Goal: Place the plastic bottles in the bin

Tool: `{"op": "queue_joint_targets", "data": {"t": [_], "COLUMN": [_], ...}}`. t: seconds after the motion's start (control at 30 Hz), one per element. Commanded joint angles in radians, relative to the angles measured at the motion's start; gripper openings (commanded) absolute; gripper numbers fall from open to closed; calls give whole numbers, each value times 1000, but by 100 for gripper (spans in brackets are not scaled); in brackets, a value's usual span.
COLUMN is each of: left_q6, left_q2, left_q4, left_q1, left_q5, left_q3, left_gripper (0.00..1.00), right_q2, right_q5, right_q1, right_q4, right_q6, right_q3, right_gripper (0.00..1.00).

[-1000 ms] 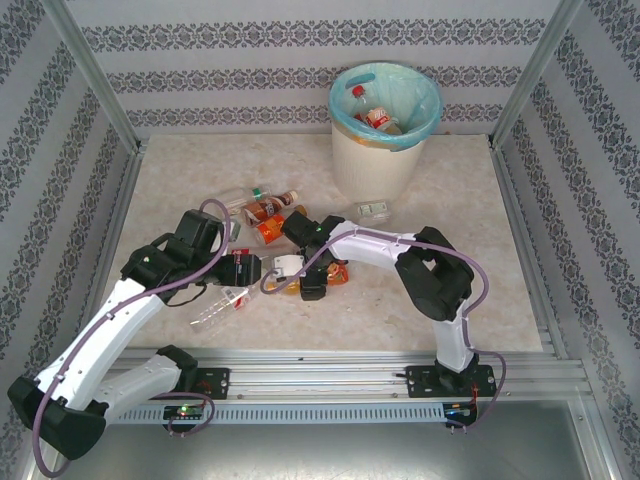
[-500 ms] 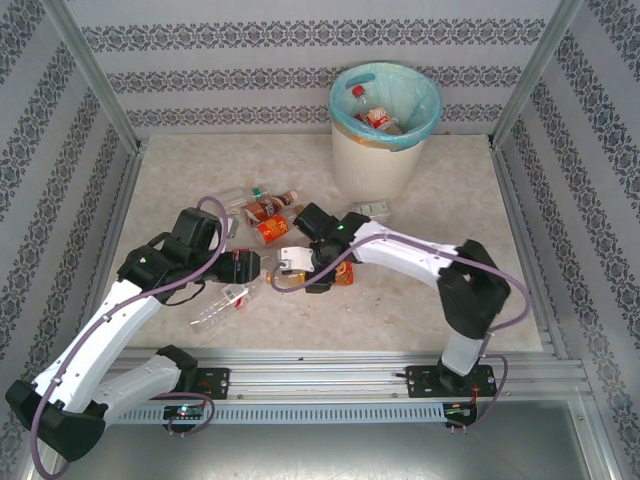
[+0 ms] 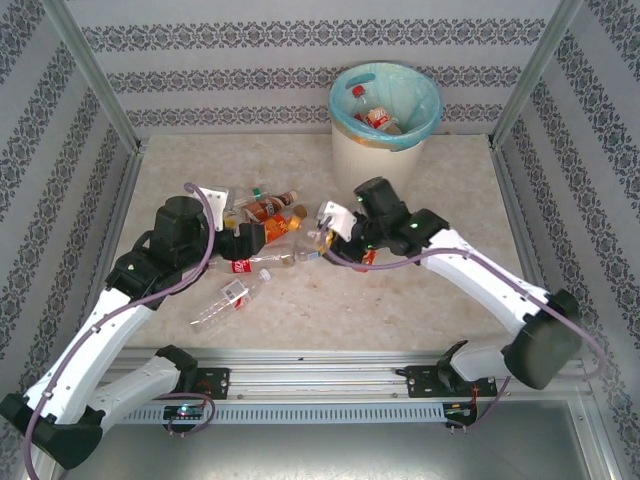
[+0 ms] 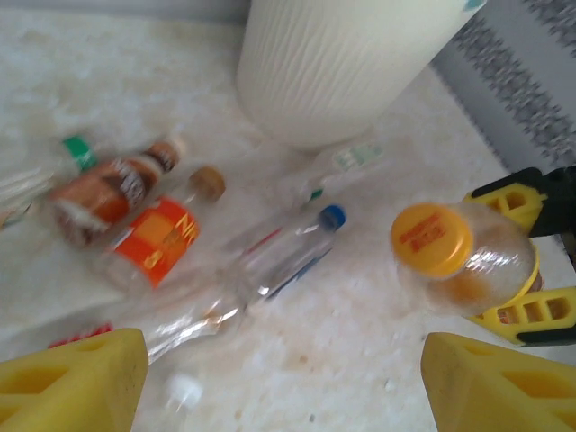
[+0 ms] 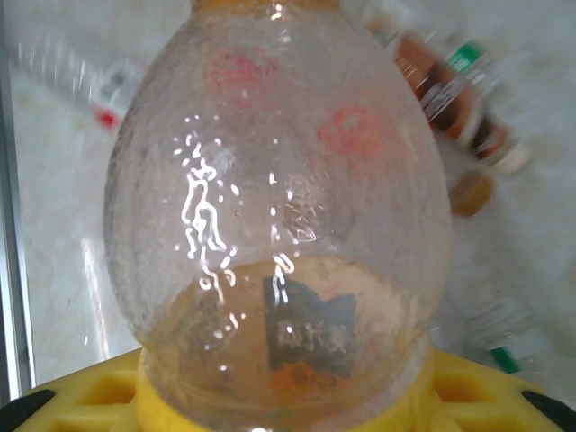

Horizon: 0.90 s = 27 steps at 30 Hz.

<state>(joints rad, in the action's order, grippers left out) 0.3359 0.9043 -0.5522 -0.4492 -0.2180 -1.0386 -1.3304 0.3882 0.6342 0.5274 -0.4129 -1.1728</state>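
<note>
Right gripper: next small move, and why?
Probably raise the arm, then swing toward the bin. The right gripper clamps the orange-capped bottle, and the bin stands just beyond, its wall rising above the bottle.

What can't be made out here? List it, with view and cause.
1. Top external: the wall of the bin hides how many bottles lie under the red-capped bottle.
2. Left wrist: the bin's top is cut off by the upper edge.
3. Right wrist: the orange-capped bottle hides whatever lies behind it; bottles beside it are blurred, labels unreadable.
</note>
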Motion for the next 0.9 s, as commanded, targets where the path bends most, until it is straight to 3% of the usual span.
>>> {"op": "queue_joint_targets", "data": {"t": [0.0,0.1,0.43,0.87], "left_q6": [-8,-3,-11,1], "left_q2": [20,60,152,214], "left_q4": [296,489,877,959], "left_q1": [12,6,-88,-157], "left_q5": [-152,-326,-661,-651], "left_q3": [46,82,114,96], "left_gripper": [82,86,94,86], "right_q2": [91,144,175,128], "right_q5": [102,180,343,459], "right_q1": [-54,-90,-104,67], "right_q4": [-198,-349,-674,-828], "right_q6": [182,300,616,749], "right_q3": [-1,5,-12,-44], "right_gripper": [46,46,46,49]}}
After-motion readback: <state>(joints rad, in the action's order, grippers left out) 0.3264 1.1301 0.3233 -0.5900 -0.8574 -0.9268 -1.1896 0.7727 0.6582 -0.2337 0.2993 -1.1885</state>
